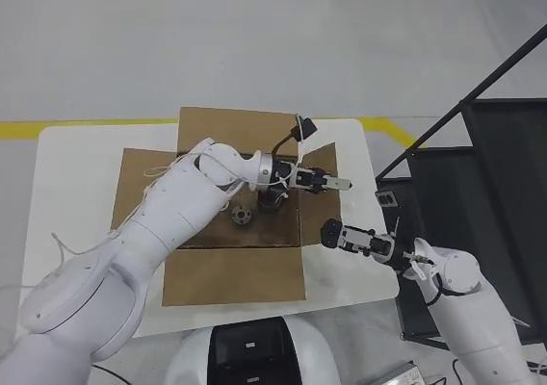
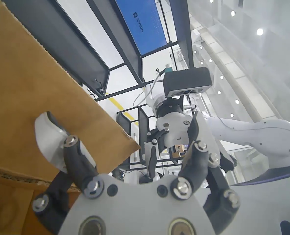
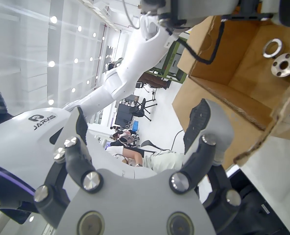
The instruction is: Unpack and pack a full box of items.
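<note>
At the open cardboard box [image 1: 233, 277], left claw [image 2: 119, 122] spread, empty; right claw [image 3: 140, 114] beside it, released

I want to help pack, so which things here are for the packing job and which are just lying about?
For the job: cardboard box, metal ring, holed metal disc, left hand, right hand.
Just there: white table, dark shelf rack, yellow floor line.

Brown cardboard box [image 1: 235, 274], silver ring [image 3: 272, 48], white table [image 1: 71, 192], yellow floor stripe [image 1: 62, 128]
</note>
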Robot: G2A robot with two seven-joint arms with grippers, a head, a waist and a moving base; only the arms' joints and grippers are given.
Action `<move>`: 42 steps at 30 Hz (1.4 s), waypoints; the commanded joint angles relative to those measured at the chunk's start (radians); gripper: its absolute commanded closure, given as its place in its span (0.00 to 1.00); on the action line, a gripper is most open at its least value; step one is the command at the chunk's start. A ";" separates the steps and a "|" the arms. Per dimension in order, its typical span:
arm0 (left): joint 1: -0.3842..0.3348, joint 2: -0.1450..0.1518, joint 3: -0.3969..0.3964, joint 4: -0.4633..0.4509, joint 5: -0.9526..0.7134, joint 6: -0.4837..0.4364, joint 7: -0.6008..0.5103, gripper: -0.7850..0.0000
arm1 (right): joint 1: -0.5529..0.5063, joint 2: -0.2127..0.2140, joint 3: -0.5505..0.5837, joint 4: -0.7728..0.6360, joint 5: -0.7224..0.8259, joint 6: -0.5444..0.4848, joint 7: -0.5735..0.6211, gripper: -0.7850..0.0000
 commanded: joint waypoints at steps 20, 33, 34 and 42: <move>0.257 0.329 -0.458 -0.357 0.166 -0.129 -0.109 0.00 | 0.169 -0.031 -0.168 0.199 -0.362 0.116 -0.394 0.00; 0.872 0.509 -1.028 -1.131 0.307 0.127 -0.131 0.00 | 0.222 -0.040 -0.213 0.252 -0.383 0.119 -0.413 0.00; 0.886 0.511 -1.040 -1.135 0.303 0.129 -0.127 0.00 | 0.215 -0.038 -0.206 0.232 -0.386 0.110 -0.410 0.00; 0.955 0.517 -1.104 -1.107 0.236 0.092 -0.008 0.00 | 0.156 -0.027 -0.194 -0.038 -0.494 0.116 -0.371 0.00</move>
